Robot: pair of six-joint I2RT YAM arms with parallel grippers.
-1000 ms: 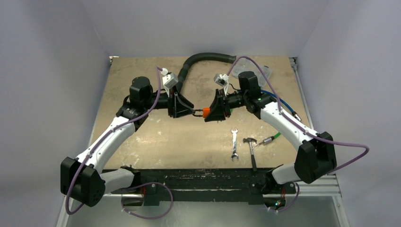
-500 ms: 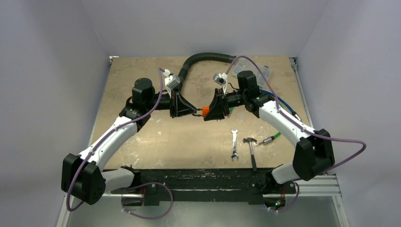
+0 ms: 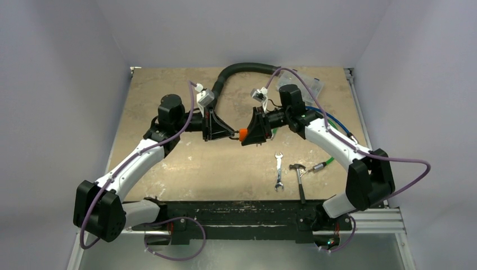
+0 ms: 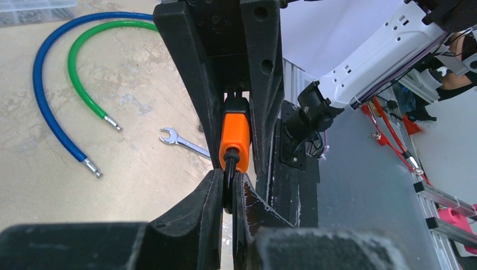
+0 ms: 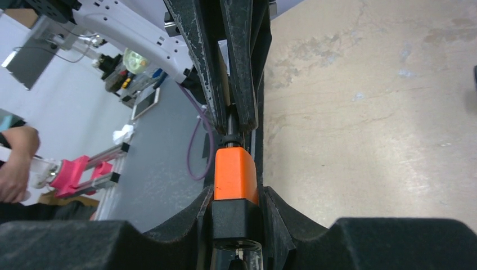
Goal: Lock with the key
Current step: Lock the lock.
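The orange and black lock [image 3: 243, 134] hangs in mid-air between my two grippers over the middle of the table. My right gripper [image 3: 253, 131] is shut on the lock's black end [image 5: 236, 216], and the orange part [image 5: 235, 174] sticks out past its fingertips. My left gripper [image 3: 226, 133] is shut on the lock's black shackle, which sits against the orange lock body [image 4: 235, 135]. The two grippers face each other nearly tip to tip. The key is hidden.
A wrench [image 3: 278, 170], a hammer [image 3: 299, 181] and the metal end of the green cable [image 3: 322, 164] lie on the table front right. A thick black hose [image 3: 239, 70] and a clear plastic box [image 3: 308, 84] are at the back. Blue [image 4: 45, 107] and green [image 4: 84, 73] cables lie behind the right arm.
Both grippers and the lock have barely moved. The left gripper has closed; the right grip looks unchanged.
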